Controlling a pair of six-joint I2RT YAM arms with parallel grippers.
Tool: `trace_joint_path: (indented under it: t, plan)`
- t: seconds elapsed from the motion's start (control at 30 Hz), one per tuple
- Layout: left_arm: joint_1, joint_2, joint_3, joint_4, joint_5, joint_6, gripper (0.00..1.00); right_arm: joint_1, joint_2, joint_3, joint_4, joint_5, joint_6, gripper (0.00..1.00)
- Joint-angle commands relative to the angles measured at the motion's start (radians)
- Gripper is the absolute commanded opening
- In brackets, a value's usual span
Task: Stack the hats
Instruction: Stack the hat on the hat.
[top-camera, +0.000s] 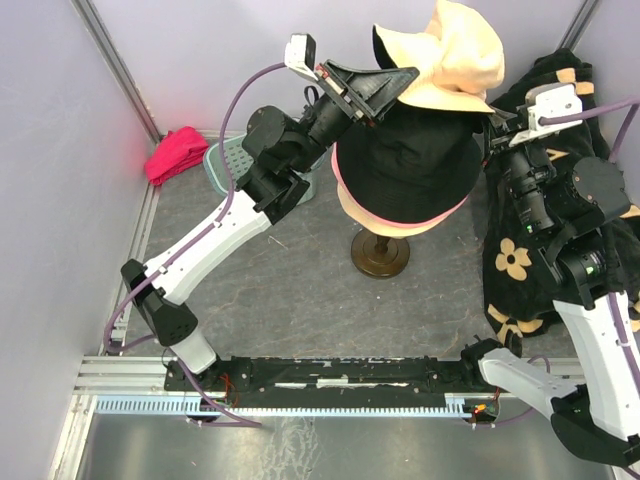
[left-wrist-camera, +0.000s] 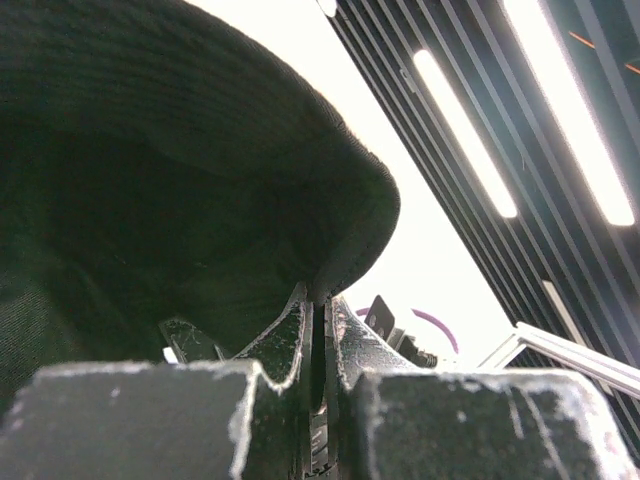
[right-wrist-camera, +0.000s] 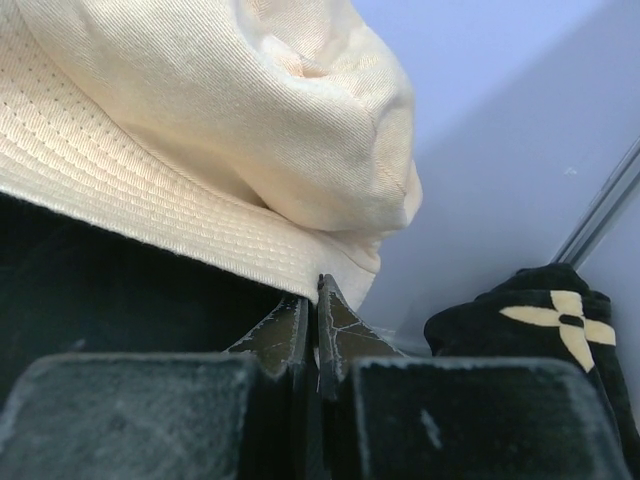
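Stack partway done: pink hat (top-camera: 400, 222) lowest on stand (top-camera: 380, 255) mid-counter (top-camera: 300, 290), black hat (top-camera: 410, 160) pulled over it, cream hat (top-camera: 460, 60) on top but crumpled and tipped toward far edge, not seated. L end effector (left-wrist-camera: 320, 300) clenched on cream hat's far-left brim, prob. pinching fabric; brim lifted there. R end effector (right-wrist-camera: 316, 290) clenched at cream brim edge on right side, looks like a pinch, though can't fully confirm fabric sits between pads. Left to do, IMO: drag cream down square over black crown, flatten brims. Pale blue-green basket near far-left corner beside magenta cloth (top-camera: 175, 152). No tan hat in view. Black flower cloth (top-camera: 520, 260) along right edge.
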Motion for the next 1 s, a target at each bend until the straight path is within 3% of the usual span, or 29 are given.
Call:
trace_joint_path:
  t: [0.0,0.67,0.97]
  plan:
    - [0.014,-0.128,-0.062,0.203,-0.019,-0.012,0.03,-0.013,-0.043,-0.032,0.075,0.099,-0.026,0.02]
    - [0.014,-0.373,-0.36,0.255,-0.087,0.008,0.03,-0.012,-0.087,-0.06,0.078,0.053,-0.042,0.02]
    - [0.01,-0.45,-0.541,0.342,-0.105,-0.054,0.03,-0.013,-0.122,-0.094,0.08,0.053,-0.077,0.02]
